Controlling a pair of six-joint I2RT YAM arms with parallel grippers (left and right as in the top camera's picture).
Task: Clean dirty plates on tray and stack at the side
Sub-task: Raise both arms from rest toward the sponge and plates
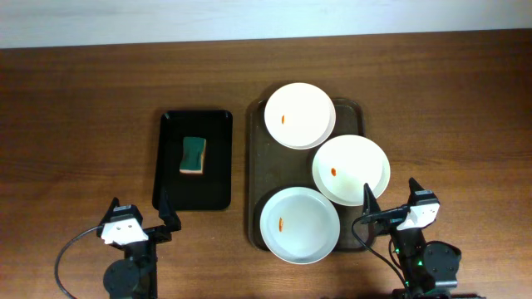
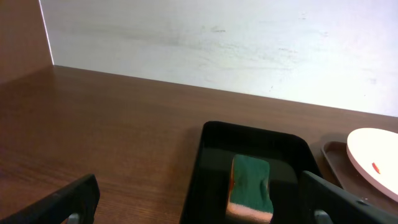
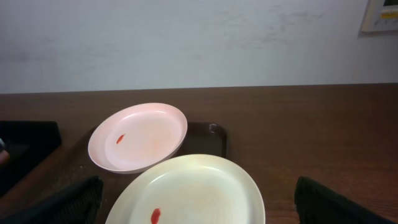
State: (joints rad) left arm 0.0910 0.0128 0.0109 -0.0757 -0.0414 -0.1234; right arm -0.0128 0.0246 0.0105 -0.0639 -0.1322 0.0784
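Overhead, I counted three smeared plates [image 1: 300,115] on the one brown tray [image 1: 257,166]; left jaws and right jaws both gaped wide, empty. Left wrist gave me one sponge [image 2: 251,186] in one black tray [image 2: 200,167]. Right wrist caught two plates.

Tabletop [image 1: 83,91]: mid-brown wood grain w/ darker streaks. Tray [image 1: 255,174]: dark brown, plain. 3 plates [image 1: 300,115]: white, each w/ 1 small orange-red smear nr centre; in right wrist view far one looks faintly pink, near one cream. Small tray [image 1: 195,187]: glossy black. Sponge [image 1: 194,155]: dark green top, tan base, thin orange edge. Wall [image 2: 217,43]: off-white, faint grey scuffs. Cables [image 1: 71,249]: black.
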